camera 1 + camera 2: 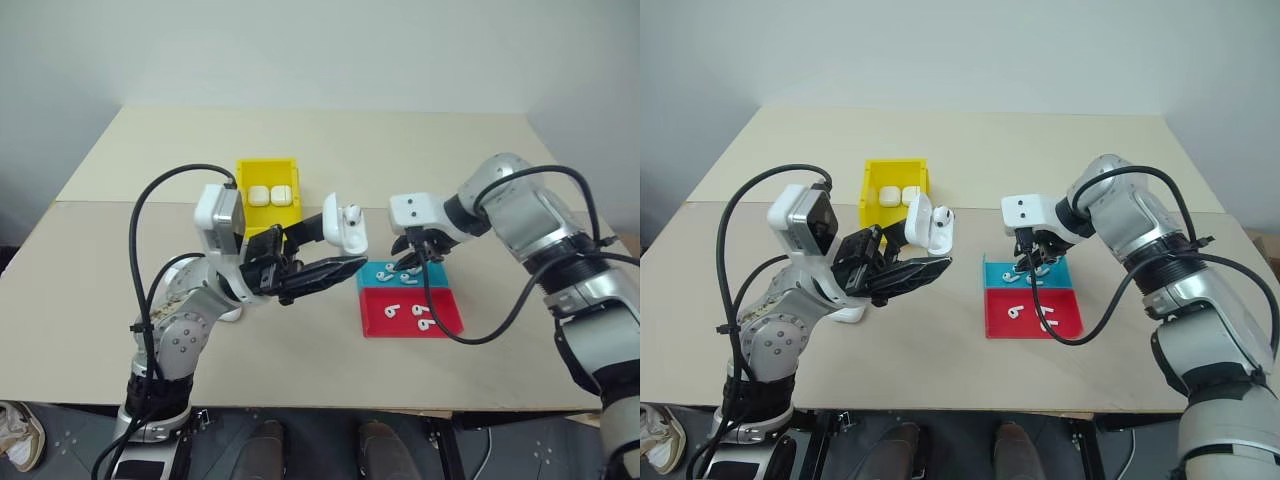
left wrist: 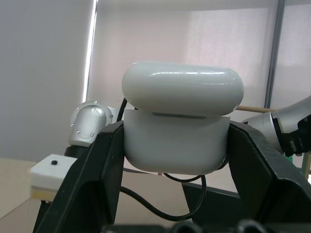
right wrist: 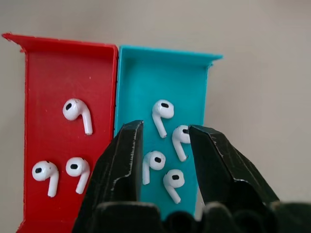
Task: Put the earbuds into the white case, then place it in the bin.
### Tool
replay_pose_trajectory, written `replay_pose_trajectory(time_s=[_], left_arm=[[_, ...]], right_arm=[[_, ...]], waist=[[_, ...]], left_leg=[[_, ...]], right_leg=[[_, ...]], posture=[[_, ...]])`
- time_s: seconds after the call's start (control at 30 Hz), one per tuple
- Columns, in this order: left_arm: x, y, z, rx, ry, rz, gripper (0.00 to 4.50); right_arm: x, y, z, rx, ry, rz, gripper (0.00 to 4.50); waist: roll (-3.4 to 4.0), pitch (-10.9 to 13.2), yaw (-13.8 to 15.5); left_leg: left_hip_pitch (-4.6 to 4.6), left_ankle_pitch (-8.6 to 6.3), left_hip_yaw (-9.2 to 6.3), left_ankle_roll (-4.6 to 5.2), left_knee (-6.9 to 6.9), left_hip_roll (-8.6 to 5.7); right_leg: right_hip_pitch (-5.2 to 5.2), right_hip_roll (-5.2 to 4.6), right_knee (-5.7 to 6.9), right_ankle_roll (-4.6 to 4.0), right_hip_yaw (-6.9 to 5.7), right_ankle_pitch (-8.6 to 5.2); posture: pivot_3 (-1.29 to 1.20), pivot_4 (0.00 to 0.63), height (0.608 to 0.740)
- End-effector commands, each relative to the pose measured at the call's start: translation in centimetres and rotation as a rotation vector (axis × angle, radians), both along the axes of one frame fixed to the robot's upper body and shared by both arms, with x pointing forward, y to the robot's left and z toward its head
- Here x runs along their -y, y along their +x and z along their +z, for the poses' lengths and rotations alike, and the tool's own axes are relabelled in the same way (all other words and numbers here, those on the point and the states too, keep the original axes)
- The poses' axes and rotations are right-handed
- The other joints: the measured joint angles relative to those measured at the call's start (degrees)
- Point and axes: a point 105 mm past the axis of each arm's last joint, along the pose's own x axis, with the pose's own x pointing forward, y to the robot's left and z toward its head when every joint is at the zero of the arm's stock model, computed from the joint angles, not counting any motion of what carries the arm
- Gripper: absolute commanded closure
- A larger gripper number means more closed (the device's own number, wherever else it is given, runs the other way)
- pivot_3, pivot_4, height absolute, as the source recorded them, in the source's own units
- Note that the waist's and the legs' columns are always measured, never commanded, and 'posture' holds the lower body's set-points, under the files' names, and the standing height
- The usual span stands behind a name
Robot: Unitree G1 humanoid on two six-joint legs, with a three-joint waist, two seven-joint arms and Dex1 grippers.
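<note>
Beige desk (image 1: 300, 350): left gripper (image 1: 335, 250) clamped on white case (image 1: 347, 227), lid up for loading; right gripper (image 3: 165, 145) part-open, empty, over earbuds (image 3: 167, 141) in teal tray (image 3: 146, 73).

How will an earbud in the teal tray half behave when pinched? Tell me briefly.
Probably slippery: the earbuds look glossy and rounded, so one could squirt out from between the right gripper fingers. Likely very light, being far smaller than the white case. They lie close together on the teal tray half, so neighbours may get nudged or skid.
</note>
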Motion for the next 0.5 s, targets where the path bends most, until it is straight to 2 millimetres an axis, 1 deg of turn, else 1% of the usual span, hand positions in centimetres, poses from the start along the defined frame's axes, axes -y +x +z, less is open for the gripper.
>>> replay_pose_trajectory(time_s=[0.03, 0.2, 0.33, 0.5], left_arm=[[-0.2, -0.7, 1.0, 0.057, -0.028, 0.008, 1.67], [-0.2, -0.7, 1.0, 0.060, -0.027, 0.013, 1.67], [-0.1, -0.7, 1.1, 0.060, -0.026, 0.017, 1.67], [-0.1, -0.7, 1.1, 0.057, -0.025, 0.020, 1.67]], right_arm=[[0.7, 0.6, 0.3, 0.002, -0.059, -0.010, 2.63], [1.5, 1.4, -0.9, 0.002, -0.119, -0.046, 2.63], [1.5, 1.6, -1.5, -0.006, -0.122, -0.057, 2.63], [1.3, 1.4, -2.1, -0.018, -0.116, -0.041, 2.63]], waist=[[0.01, 0.00, -0.01], [0.01, 0.00, -0.05], [0.01, 0.01, -0.17], [0.02, 0.01, -0.19]], left_leg=[[0.00, 0.00, 0.00, 0.00, 0.00, -0.01], [0.00, 0.00, 0.01, -0.01, 0.00, -0.03], [0.01, 0.00, 0.01, -0.01, 0.00, -0.03], [0.02, 0.00, 0.00, -0.01, 0.00, -0.03]], right_leg=[[0.00, -0.02, 0.00, 0.00, 0.00, 0.00], [-0.01, -0.05, 0.02, 0.00, -0.01, 0.00], [-0.01, -0.04, 0.04, -0.01, 0.00, 0.00], [-0.02, -0.04, 0.06, -0.01, -0.01, 0.01]], posture=[[0.00, 0.150, 0.740], [0.00, 0.150, 0.740], [0.00, 0.150, 0.740], [0.00, 0.150, 0.740]])
